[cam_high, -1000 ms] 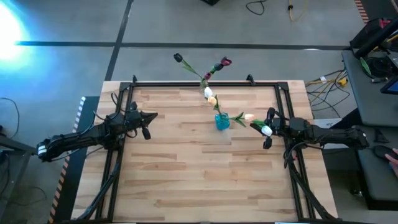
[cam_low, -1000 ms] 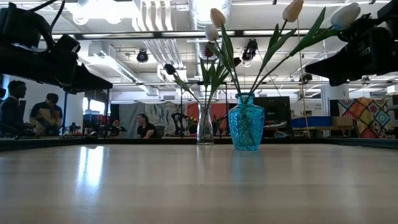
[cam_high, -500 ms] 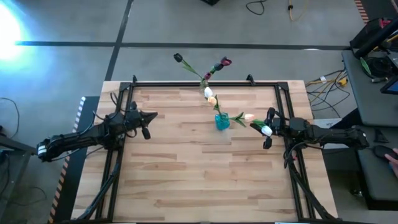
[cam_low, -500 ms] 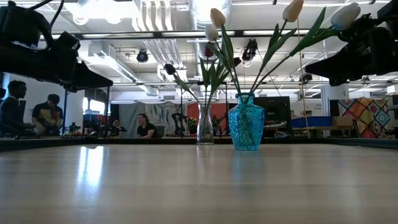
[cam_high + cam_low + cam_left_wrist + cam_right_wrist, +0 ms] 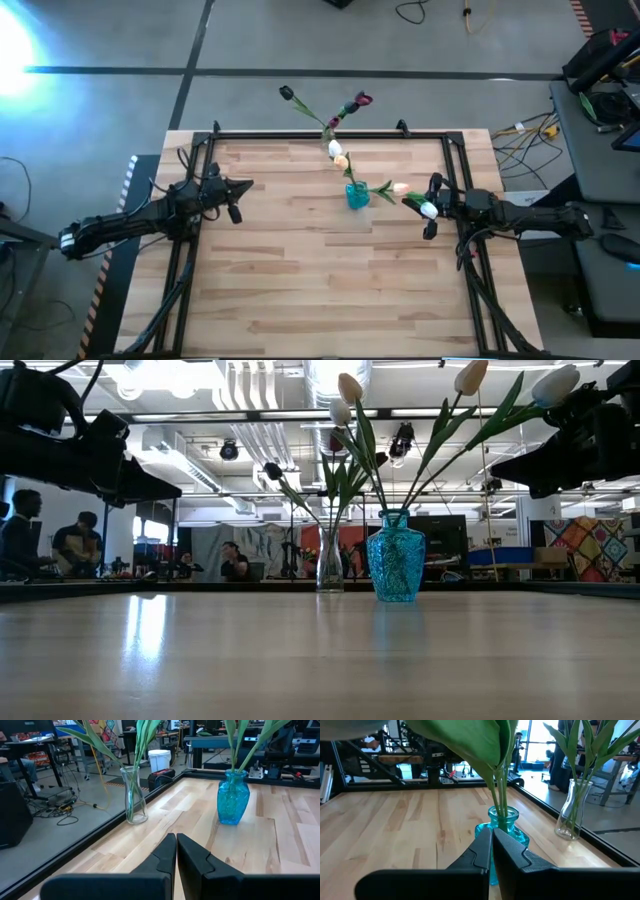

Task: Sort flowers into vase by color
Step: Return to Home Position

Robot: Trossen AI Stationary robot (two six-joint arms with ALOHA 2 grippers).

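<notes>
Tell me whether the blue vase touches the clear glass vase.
Apart. The left wrist view shows bare tabletop between the blue vase and the clear glass vase.

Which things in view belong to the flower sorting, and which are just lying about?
Job: blue vase holding white and peach tulips; clear vase holding dark tulips; left gripper, shut, over the table's left side; right gripper, shut, just right of the blue vase.
Lying about: floor cables; white bucket; people in the room behind.
</notes>
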